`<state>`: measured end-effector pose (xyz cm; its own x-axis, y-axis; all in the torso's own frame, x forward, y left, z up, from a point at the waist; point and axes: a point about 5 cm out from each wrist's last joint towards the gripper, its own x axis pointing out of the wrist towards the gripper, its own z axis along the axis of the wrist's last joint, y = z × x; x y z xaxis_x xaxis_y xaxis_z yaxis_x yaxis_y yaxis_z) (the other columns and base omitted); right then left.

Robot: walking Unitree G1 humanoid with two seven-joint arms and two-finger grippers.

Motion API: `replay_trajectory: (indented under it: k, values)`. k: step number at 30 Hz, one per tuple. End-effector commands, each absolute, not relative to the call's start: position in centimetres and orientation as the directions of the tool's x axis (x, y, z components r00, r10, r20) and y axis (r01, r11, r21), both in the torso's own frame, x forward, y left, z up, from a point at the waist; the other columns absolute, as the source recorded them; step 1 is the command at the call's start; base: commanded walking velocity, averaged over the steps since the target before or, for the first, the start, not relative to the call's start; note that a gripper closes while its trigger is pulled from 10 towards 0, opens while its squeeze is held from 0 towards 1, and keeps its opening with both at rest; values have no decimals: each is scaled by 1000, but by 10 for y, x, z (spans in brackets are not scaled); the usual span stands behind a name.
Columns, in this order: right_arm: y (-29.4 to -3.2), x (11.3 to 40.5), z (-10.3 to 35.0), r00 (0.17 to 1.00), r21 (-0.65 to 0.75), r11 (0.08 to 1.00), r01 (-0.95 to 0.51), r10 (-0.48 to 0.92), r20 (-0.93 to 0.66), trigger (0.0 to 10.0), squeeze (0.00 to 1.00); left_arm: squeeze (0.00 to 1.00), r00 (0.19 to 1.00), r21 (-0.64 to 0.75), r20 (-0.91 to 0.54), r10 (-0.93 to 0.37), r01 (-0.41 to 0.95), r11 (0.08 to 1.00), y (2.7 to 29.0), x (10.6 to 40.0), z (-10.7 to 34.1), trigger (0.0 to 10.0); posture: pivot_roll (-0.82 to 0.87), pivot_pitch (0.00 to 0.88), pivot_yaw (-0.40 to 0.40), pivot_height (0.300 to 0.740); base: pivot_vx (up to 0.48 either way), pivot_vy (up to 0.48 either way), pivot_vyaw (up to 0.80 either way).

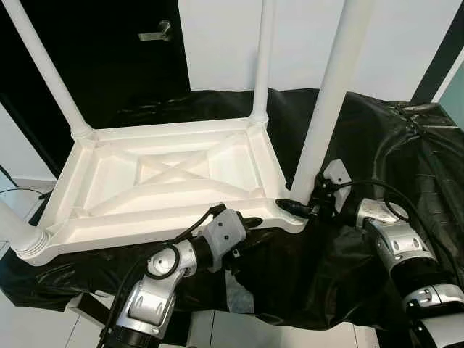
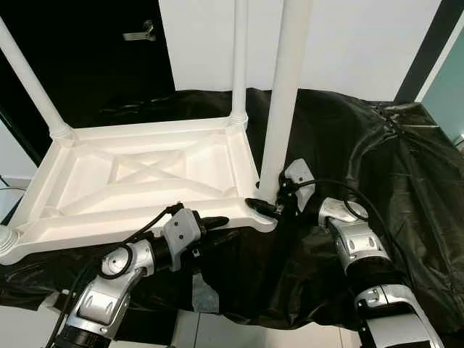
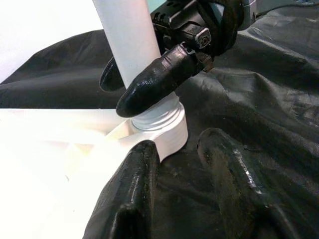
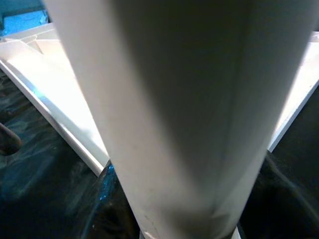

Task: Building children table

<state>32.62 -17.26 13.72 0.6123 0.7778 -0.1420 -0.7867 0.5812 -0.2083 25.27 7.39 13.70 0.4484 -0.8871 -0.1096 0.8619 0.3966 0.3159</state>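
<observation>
On the black plastic sheet (image 1: pixel 377 138) that covers the work surface lies the white moulded plastic children's tabletop (image 1: pixel 170 181), flipped underside up so its ribbed bracing shows, with white cylindrical legs standing from its corners. At the near right corner the fourth white leg (image 1: pixel 330 94) stands upright in its round socket (image 3: pixel 162 132), and the right gripper (image 1: pixel 299 209) is clenched around the leg's base just above the threaded collar, one black finger (image 3: pixel 154 82) wrapping the front of the tube in the left wrist view. The left gripper (image 1: pixel 243 223) sits against the tabletop's near edge, just beside that same corner, its two fingers spread and holding nothing, one finger touching the rim and the other held above the sheet. The step in hand looks like seating or screwing in this last leg while the other arm steadies the top. Next, the right wrist probably needs to turn the leg until the collar meets the socket, keeping the tube vertical so the threads do not cross.
</observation>
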Motion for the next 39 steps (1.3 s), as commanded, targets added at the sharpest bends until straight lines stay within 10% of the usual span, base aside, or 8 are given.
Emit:
replay_trajectory:
  k: [1, 23, 39]
  values:
    - [-171, 318, 128, 655, -188, 629, -754, 742, -144, 10000, 0, 0, 525, 324, -82, -847, 818, 475, 75, 256, 138, 10000, 41, 0, -7, 740, 0, 0, 0]
    - [-130, 285, 108, 957, -72, 956, -286, 281, -74, 10000, 0, 0, 495, 310, -101, -863, 840, 445, 70, 251, 132, 10000, 24, 0, -1, 740, 0, 0, 0]
    - [-118, 277, 117, 998, -28, 998, -58, 57, -36, 10000, 0, 0, 500, 308, -99, -860, 838, 451, 70, 250, 132, 10000, 30, 0, -11, 740, 0, 0, 0]
